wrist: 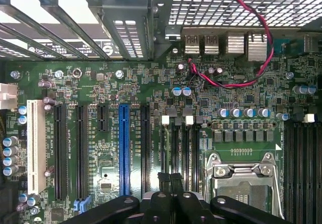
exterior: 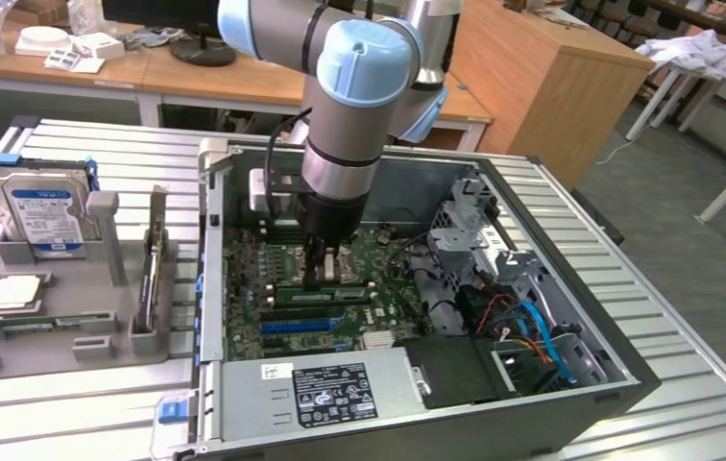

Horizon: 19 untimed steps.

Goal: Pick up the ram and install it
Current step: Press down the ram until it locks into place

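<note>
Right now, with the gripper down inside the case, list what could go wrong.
The shut gripper hangs close over the memory slots; a slightly off descent might strike their white latches or the motherboard. The processor socket sits right beside those slots, so sideways drift could knock its metal frame.

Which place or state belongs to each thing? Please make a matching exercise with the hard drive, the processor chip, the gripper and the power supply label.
Things:
1. hard drive
2. processor chip
3. gripper
4. power supply label

Places or states:
A. lying flat in the grey holder
B. standing upright in the grey holder
C. shut, low over the motherboard
D. on the silver box inside the computer case

Pairs: 1-B, 2-A, 3-C, 4-D
</note>
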### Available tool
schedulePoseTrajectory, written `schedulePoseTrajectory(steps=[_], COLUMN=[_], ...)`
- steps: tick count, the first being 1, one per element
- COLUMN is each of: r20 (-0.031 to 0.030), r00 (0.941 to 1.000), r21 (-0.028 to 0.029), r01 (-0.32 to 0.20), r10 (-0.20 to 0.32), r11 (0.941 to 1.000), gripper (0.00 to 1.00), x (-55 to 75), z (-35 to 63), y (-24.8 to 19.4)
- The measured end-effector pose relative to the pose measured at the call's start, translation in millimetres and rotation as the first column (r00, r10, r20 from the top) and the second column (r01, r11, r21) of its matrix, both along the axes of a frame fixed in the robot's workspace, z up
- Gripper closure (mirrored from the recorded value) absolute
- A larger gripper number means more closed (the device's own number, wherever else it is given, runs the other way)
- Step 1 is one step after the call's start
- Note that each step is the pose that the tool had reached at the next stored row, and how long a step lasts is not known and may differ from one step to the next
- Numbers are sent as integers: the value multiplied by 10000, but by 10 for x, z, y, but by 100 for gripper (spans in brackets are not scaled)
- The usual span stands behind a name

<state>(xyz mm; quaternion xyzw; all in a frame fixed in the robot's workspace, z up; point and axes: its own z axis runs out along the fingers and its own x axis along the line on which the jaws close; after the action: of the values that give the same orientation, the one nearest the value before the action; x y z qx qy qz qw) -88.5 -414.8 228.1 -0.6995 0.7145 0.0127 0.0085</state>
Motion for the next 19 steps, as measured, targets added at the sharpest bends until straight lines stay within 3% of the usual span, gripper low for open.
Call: schedulePoseTrajectory(steps=[19], r20=[-2], r00=[10000], r21=[-2], r01=[0], r10=[0], r11=[10000], gripper=[90], x=[0], z=[-31], y=[-3])
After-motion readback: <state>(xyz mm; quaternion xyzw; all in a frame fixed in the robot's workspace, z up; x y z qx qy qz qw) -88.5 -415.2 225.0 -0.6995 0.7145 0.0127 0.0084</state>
